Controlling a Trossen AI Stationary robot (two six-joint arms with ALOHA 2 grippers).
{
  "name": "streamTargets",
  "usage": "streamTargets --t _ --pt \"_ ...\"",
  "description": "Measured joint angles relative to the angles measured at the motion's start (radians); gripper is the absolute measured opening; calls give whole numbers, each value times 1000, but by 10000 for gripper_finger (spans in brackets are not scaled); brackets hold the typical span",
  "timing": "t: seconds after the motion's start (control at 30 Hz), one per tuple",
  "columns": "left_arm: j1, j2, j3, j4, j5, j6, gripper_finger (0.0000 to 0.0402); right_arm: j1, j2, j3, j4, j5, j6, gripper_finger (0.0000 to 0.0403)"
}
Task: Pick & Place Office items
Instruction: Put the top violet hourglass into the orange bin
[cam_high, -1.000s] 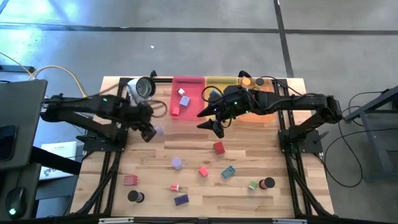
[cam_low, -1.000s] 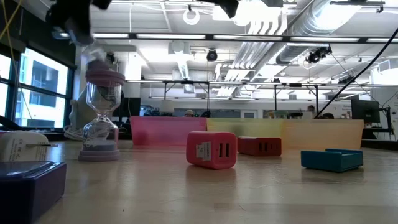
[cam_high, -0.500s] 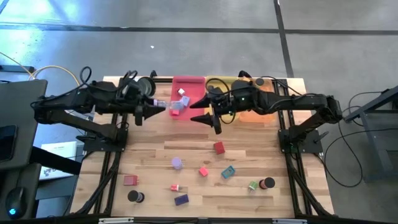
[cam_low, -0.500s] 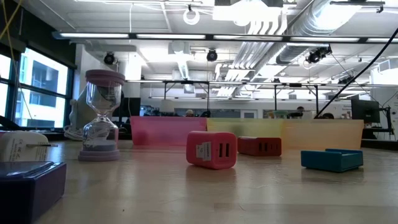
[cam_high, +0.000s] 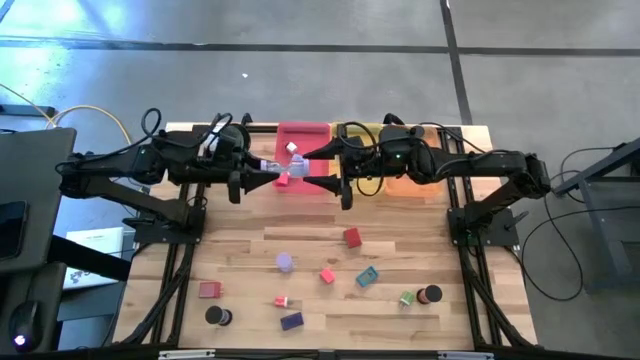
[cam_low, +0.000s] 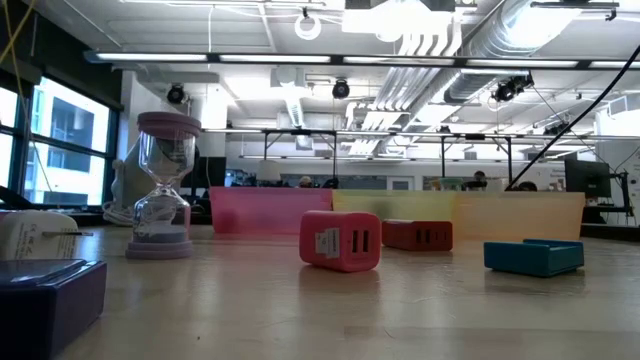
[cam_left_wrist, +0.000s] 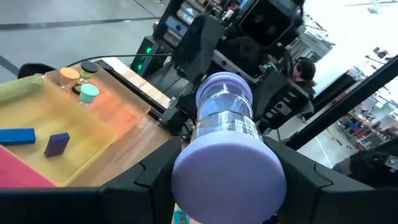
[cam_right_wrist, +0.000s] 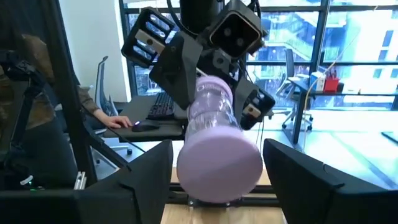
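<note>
Your left claw (cam_high: 268, 168) grips the lavender hourglass (cam_high: 284, 168) above the pink tray (cam_high: 303, 131); your right claw (cam_high: 318, 170) straddles it, open. Next: hand-off.

Grey concrete floor (cam_high: 300, 60), bright ceiling lights (cam_low: 420, 25).

The left gripper (cam_high: 268, 172), a second ago low over the table (cam_high: 240, 255) beside the round silver-and-white object, is now raised and swung over the pink tray (cam_high: 303, 132), carrying the lavender hourglass (cam_high: 283, 173) clamped between its fingers. The right gripper (cam_high: 322, 178), which pointed down toward the red block (cam_high: 351, 237), now reaches level toward the left one; its fingers flank the hourglass's other end. In the low view the dark arm has gone from the upper left corner.
</note>
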Motion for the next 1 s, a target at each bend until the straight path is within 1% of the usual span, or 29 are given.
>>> streamTargets --t 0.23,0.33,0.4,0.7,0.9,1.0 --pt "0 10 0 46 2 -3 186 0 0 0 11 -9 -9 239" --pt "0 10 0 60 3 -4 186 0 0 0 15 -37 -30 237" --pt "0 10 0 60 4 -3 186 0 0 0 28 -52 -35 232" --pt "0 28 0 68 10 0 186 0 0 0 38 -56 -57 198" --pt "0 26 0 67 11 1 186 0 0 0 40 -57 -57 213" --pt "0 27 0 67 13 4 186 0 0 0 40 -58 -57 210"
